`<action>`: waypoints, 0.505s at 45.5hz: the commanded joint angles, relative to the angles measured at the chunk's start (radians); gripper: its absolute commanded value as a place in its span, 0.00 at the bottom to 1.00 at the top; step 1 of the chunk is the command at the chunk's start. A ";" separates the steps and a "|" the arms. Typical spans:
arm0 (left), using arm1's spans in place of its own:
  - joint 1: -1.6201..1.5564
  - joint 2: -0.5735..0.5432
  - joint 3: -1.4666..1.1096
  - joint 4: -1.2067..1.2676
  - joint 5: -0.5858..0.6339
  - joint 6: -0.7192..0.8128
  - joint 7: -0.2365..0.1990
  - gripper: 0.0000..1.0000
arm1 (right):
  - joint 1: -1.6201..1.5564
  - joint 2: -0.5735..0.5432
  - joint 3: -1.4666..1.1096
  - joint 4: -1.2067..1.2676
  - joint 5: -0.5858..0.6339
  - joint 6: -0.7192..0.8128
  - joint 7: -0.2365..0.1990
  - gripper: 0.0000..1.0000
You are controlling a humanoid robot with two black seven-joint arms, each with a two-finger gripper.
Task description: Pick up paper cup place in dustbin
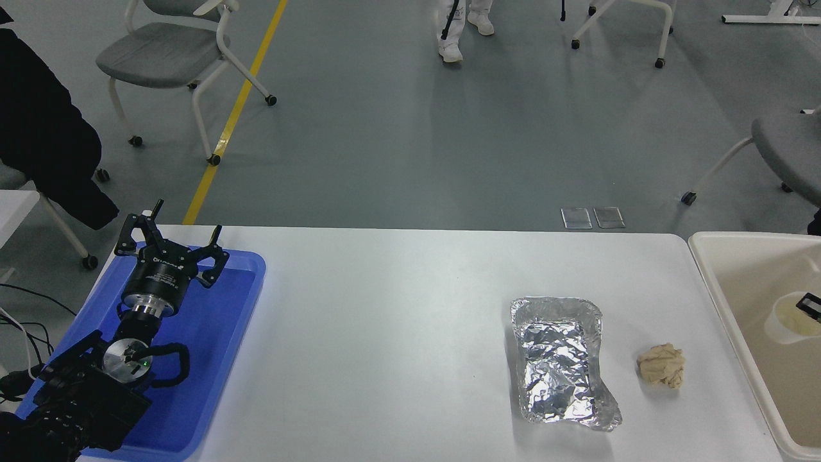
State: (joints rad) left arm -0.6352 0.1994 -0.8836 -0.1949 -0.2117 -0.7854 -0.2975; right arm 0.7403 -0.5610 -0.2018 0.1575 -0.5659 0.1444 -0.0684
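Note:
The white paper cup point(787, 319) is inside the mouth of the cream dustbin point(710, 269) at the table's right end, its open top facing up. Only a black fingertip of my right gripper point(810, 307) shows at the picture's right edge, set on the cup's far rim; the rest of that arm is out of view. I cannot see whether the cup rests on the bin's floor or hangs above it. My left gripper point(172, 236) is parked open and empty over the blue tray point(221, 333) at the lower left.
A crumpled silver foil tray point(561, 359) and a tan crumpled paper ball point(661, 365) lie on the white table point(385, 333) left of the bin. Chairs stand on the floor beyond, and a person's legs point(452, 32) show at the top.

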 commanded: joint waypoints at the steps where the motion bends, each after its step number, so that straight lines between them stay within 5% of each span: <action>1: 0.000 -0.002 0.000 0.000 0.000 0.000 0.000 1.00 | 0.017 -0.002 -0.002 0.005 0.011 0.007 0.001 1.00; 9: -0.001 -0.002 0.000 0.000 0.000 0.000 0.000 1.00 | 0.157 -0.036 -0.085 0.053 -0.003 0.092 -0.001 1.00; 23: -0.003 -0.002 0.000 0.000 0.000 0.000 0.001 1.00 | 0.649 -0.215 -0.367 0.505 -0.063 0.187 -0.016 1.00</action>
State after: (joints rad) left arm -0.6369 0.1981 -0.8836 -0.1952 -0.2118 -0.7854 -0.2970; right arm 1.0660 -0.6836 -0.3832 0.3839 -0.5850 0.2607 -0.0776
